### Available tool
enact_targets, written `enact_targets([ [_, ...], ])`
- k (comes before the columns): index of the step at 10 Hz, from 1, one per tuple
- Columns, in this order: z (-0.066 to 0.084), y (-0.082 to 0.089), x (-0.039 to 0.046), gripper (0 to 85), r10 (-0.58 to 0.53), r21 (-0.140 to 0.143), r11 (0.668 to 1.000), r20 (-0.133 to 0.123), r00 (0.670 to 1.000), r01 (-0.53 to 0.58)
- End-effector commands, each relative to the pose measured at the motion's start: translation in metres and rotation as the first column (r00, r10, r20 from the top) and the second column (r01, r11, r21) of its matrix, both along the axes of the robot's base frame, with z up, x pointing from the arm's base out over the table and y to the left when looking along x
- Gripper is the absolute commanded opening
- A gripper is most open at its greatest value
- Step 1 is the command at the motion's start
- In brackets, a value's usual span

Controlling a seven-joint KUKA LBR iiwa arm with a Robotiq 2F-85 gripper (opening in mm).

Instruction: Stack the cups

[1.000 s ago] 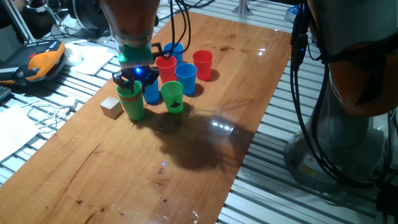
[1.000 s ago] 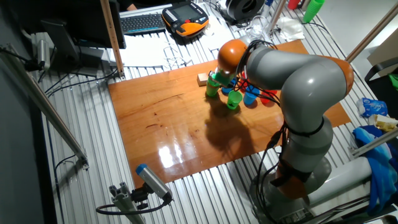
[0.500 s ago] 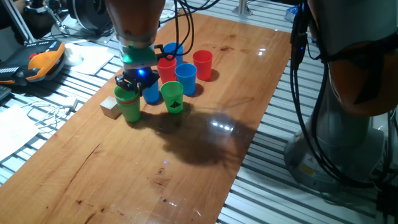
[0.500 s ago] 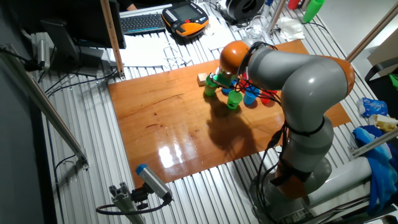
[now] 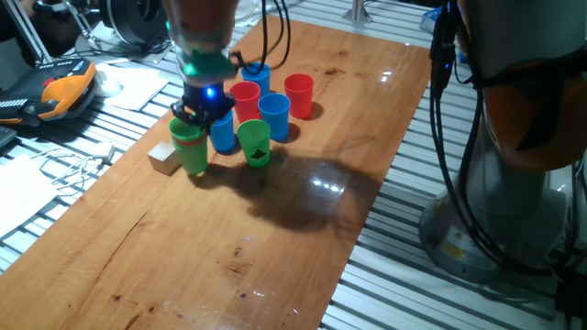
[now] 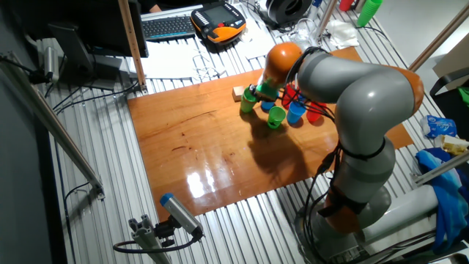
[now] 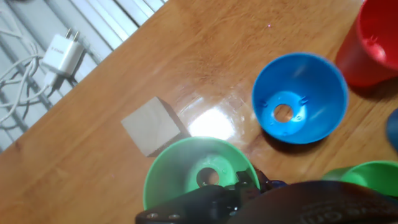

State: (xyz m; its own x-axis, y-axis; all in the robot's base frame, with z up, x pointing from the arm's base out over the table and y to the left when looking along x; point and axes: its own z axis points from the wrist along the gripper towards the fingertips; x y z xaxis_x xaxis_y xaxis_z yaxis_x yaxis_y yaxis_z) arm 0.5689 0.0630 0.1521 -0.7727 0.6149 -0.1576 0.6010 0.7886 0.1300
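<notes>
You have one stack under way and most of the work ahead of you. At the 9 o'clock edge of the cluster stands a green stack (image 5: 192, 149): a green cup with a reddish band just under its rim, which I judge to be another cup nested in it, though how many are inside I cannot tell. In the hand view its open mouth shows only green inside.

The hand (image 5: 204, 107) is right over that stack, closed on its rim, a blue light glowing on it. Its fingers are nearly shut, holding the stack by the rim; in the hand view only a dark blurred mass shows at the bottom edge.

Left for you, all standing singly on the table (image 5: 275, 229):
- a green marked cup (image 5: 254, 143) with a dark side mark, at 3 o'clock of the stack
- a blue cup (image 5: 223, 134) between those two, just behind
- a red cup (image 5: 244, 100) and a second blue cup (image 5: 273, 115) in the middle of the group
- a far blue cup (image 5: 257, 75) at 12 o'clock
- a far red cup (image 5: 298, 94) at 2 o'clock

The wooden cube (image 5: 164, 158) sits just beside the stack at 9 o'clock; leave it alone. I judge the task barely a quarter done.
</notes>
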Motion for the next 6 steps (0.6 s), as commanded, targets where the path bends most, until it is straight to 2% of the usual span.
enact_targets([
  [1,0.019,-0.004,-0.0026,0.0,0.019,-0.001,1.000,-0.009,1.000,-0.019],
  [3,0.049,-0.015,-0.0121,0.0,0.068,-0.015,0.998,-0.024,0.997,-0.069],
  [6,0.079,-0.040,-0.0170,0.0,0.132,0.000,0.991,-0.065,0.989,-0.133],
])
